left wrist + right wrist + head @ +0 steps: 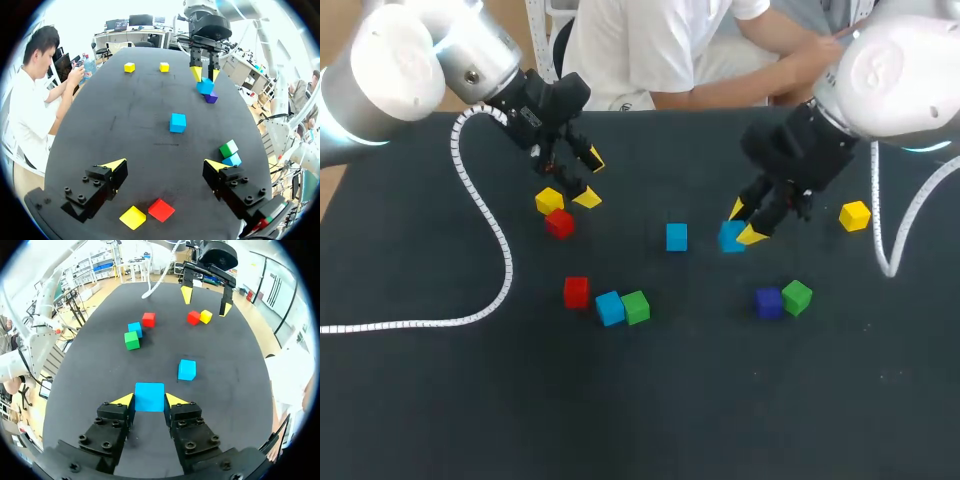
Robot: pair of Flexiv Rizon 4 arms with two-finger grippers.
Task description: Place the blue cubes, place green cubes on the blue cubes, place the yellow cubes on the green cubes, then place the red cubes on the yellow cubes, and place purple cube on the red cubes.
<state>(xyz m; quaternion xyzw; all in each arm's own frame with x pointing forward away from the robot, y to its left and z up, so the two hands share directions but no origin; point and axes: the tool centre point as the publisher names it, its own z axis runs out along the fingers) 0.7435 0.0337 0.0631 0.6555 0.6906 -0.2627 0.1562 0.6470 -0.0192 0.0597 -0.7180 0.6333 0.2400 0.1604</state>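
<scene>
- Right wrist view has the right gripper (149,400) drawn in narrow on a small sky-blue cube (149,396), with one yellow-tipped finger against each side face. The cube is clear of the black table (100,370).
- Ahead of those fingers, a little to one side and apart from the held cube, sits a second sky-blue cube (187,369).
- The left gripper (165,165) hangs spread wide and holds nothing. A small yellow cube (133,217) and a small red cube (161,210) lie side by side just under it.
- The hold looks to be by the fingertips only. A quick swing could probably let the cube twist or slip out.
- Setting it down close to the second sky-blue cube risks a finger nudging that cube as the jaws part, which would skew the base layer.
- A crooked or gapped base would likely make the later green layer tip.
</scene>
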